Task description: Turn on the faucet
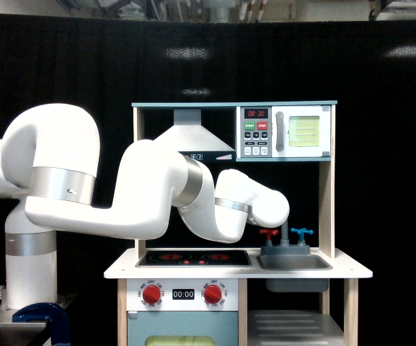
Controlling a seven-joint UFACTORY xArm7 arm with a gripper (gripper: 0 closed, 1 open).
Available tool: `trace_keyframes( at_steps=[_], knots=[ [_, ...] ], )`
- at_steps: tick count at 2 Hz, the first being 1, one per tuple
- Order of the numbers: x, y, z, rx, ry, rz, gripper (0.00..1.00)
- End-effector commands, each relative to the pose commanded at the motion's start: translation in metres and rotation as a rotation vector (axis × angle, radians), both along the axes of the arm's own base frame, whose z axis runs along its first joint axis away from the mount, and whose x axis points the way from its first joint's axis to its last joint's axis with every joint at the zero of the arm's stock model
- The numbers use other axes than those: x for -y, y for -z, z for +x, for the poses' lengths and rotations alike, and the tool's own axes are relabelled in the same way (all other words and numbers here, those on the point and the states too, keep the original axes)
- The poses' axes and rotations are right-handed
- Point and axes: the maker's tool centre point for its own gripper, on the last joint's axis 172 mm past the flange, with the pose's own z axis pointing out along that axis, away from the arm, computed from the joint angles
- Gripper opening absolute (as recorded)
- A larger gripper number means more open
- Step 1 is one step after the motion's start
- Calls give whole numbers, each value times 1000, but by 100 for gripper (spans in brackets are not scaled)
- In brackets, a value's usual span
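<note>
The faucet (285,244) stands at the back of the toy kitchen's sink (295,264). It has a grey base, a red cross handle (268,233) on the exterior view's left and a blue cross handle (302,233) on the right. Only the lower part of its grey spout shows, because the rounded white end of my arm (269,207) covers the hooked top. That arm end hangs just above the red handle. My gripper is hidden behind the arm's last link, so no fingers show.
A stovetop (193,256) with two red burners lies left of the sink, with red round knobs (152,293) below it. A range hood (197,138) and a toy microwave (285,132) hang overhead. A wooden post (327,205) stands right of the faucet.
</note>
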Motion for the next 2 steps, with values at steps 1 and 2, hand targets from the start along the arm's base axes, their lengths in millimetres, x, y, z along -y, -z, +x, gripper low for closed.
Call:
trace_keyframes(
  at_steps=[1, 2],
  knots=[
    [8, -1, 9, 0, 0, 0, 100],
    [23, 0, 22, 0, 0, 0, 100]
  ],
)
